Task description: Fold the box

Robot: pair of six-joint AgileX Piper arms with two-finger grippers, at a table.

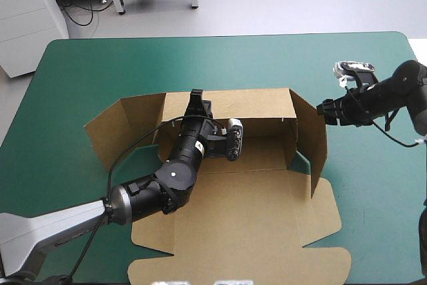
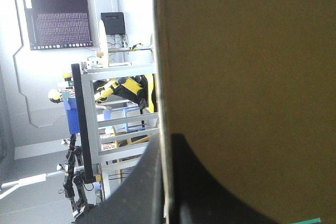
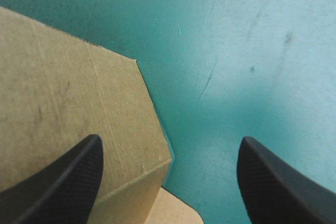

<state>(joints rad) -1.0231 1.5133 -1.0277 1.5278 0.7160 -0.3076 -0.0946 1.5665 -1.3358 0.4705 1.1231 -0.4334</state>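
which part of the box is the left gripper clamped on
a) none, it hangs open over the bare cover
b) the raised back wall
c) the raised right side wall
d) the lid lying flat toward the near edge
b: in the high view the left gripper sits on the top edge of the raised back wall of the box, and its wrist view shows brown board between its all but shut fingers.

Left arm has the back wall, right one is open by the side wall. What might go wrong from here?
The left pincer is shut on the back wall of the box well off centre, so the wall's free end may bow or sag if it moves. The right pincer is open by the right side wall, with only that wall's corner between its fingers; closing there may slip off or push the wall outward.
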